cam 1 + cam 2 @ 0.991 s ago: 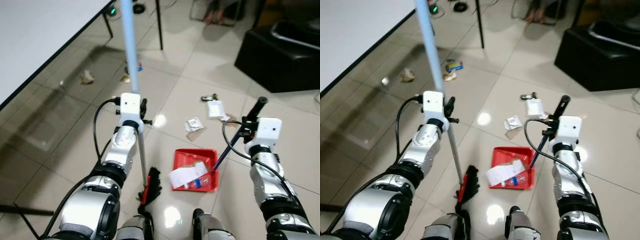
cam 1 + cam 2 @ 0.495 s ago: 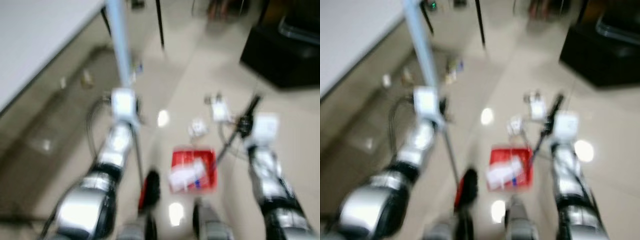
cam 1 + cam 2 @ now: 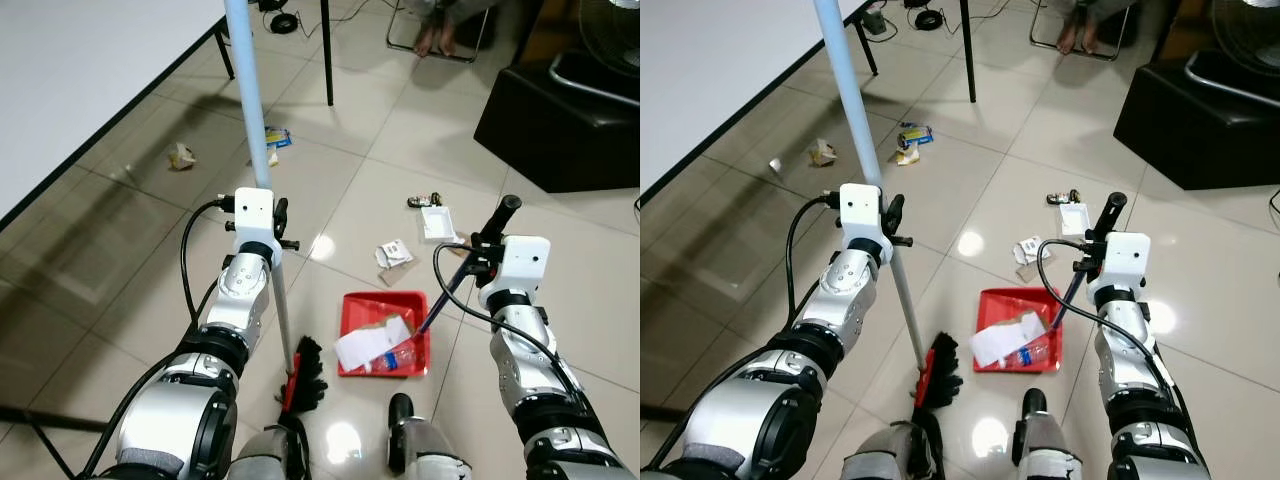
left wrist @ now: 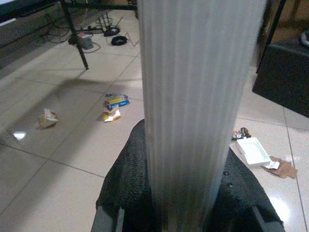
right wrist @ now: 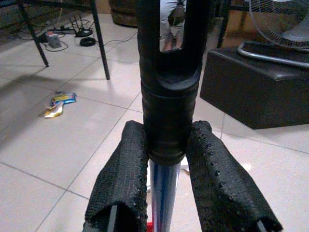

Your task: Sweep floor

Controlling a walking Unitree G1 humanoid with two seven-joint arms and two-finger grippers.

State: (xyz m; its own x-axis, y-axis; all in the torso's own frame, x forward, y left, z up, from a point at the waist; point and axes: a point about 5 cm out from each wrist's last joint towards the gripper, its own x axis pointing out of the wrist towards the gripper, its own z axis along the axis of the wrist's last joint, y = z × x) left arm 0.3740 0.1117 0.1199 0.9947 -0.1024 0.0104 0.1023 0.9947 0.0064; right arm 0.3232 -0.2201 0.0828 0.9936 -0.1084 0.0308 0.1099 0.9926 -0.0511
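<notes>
We see the white-topped desk with black legs [image 3: 70, 90] far left, above the glossy beige tiled floor [image 3: 120, 290]. A crumpled yellowish paper scrap [image 3: 181, 156] lies on the tiles under its edge, and a blue-and-yellow wrapper [image 3: 276, 137] sits further along near a desk leg. Our left gripper [image 3: 283, 228] has its jaws clenched around the long pale-blue broom pole [image 3: 252, 110], which stands nearly upright; the broom's red-and-black bristle head [image 3: 302, 370] rests on the floor by our feet, just beside the red square plastic dustpan [image 3: 386, 334]. The pan lies flat on the tiles and holds a white sheet of paper, a brown card piece and a clear bottle-like item. Past the pan, loose on the floor: a crumpled white wrapper [image 3: 393, 254], a small white box [image 3: 437, 221] and a small dark bit of litter [image 3: 419, 201]. Our right gripper [image 3: 497, 222] has its jaws grasping the dustpan's black-gripped blue metal handle [image 3: 447, 295], which slants down to the pan. Far right stands a black low cabinet [image 3: 560, 125] with a fan base on it; a person's bare feet [image 3: 436, 40] show by a chair at the top
</notes>
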